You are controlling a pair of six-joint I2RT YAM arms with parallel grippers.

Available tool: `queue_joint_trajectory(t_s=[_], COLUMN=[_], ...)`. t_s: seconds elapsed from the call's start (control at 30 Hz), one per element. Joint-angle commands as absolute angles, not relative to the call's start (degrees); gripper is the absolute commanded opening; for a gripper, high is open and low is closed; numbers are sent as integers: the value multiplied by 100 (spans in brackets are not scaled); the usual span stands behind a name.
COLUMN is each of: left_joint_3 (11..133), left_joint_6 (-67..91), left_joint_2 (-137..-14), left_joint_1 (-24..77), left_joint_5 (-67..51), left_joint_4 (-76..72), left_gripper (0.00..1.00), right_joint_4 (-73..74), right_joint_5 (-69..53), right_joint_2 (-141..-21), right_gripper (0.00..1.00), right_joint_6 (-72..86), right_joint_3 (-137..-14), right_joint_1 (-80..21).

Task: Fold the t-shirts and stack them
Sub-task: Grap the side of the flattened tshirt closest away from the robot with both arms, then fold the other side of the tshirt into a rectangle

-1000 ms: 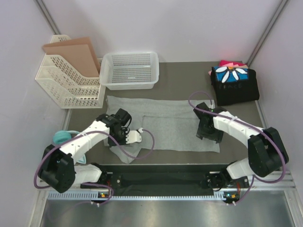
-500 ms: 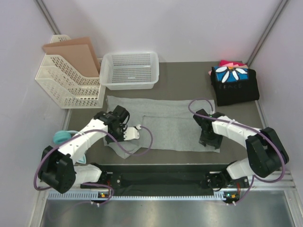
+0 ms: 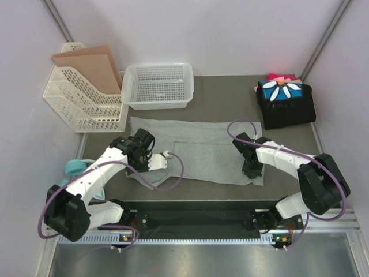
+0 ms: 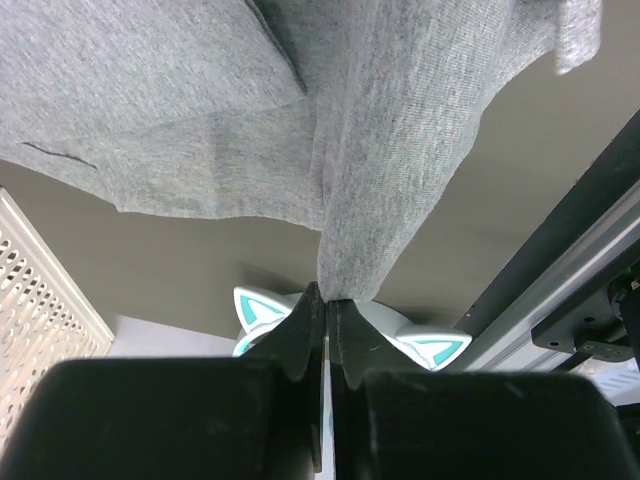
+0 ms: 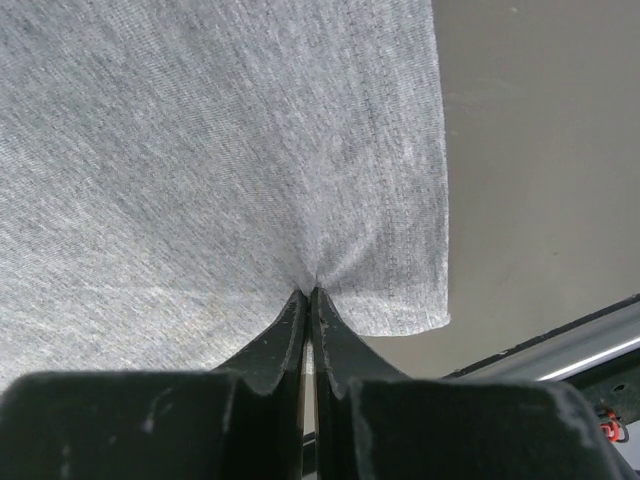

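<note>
Right end effector (image 5: pixel 308 292), earlier open, now tight on grey t-shirt (image 5: pixel 200 150) hem.

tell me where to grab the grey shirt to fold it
By its near edge, one pinch toward each end, coming down from above on the arms' side. The grey shirt lies flat and spread wide left to right, so a single grip would let it sag. The left gripper is shut on the near-left cloth, and the right gripper just inside the near-right hem.
</note>
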State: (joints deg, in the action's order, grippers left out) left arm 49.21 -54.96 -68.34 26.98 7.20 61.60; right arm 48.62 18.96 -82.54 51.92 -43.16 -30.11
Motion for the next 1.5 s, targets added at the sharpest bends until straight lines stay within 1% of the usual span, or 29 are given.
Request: queue_joint_trajectory(t_s=[0.0,0.2,0.37,0.53,0.67,0.8,0.93,1.03,1.17,1.47], left_joint_3=[5185,5449,5801,5968,6012,6064,6161,6257,6757,7602], left_joint_6=[-5423,-5397,-5361,-5291,-5273,-5317,-5458,-5572,-5564,-5827], left_joint_2=[-6662,-6478,-6302,-6109,-6038,-6161,-6494,-6968,-7898,-8929], left_joint_1=[2672,2663,2663,2672,2663,2672,2672,2663,2628,2409], left_joint_5=[879,914,844,738,703,756,931,1107,1178,1397], left_joint_4=[6380,6697,7267,7716,7831,7639,7148,6769,6618,6372], left_gripper=[0,0,0,0,0,0,0,0,0,0], right_joint_4=[5000,5721,6169,6530,6680,6689,6504,6302,6091,5757], right_joint_5=[2048,1925,1670,1503,1485,1555,1766,1819,1854,1995], right_joint_2=[-7780,-6813,-6171,-5819,-5766,-5897,-6414,-6792,-7198,-7997], right_gripper=[0,0,0,0,0,0,0,0,0,0], right_joint_6=[5230,5168,5115,5019,4913,4843,4659,4474,4202,3744], right_joint_3=[-4315,-4307,-4219,-4254,-4342,-4709,-5097,-5378,-5817,-6389], right_joint_1=[-3059,-3155,-3243,-3305,-3305,-3296,-3165,-2989,-2681,-2119])
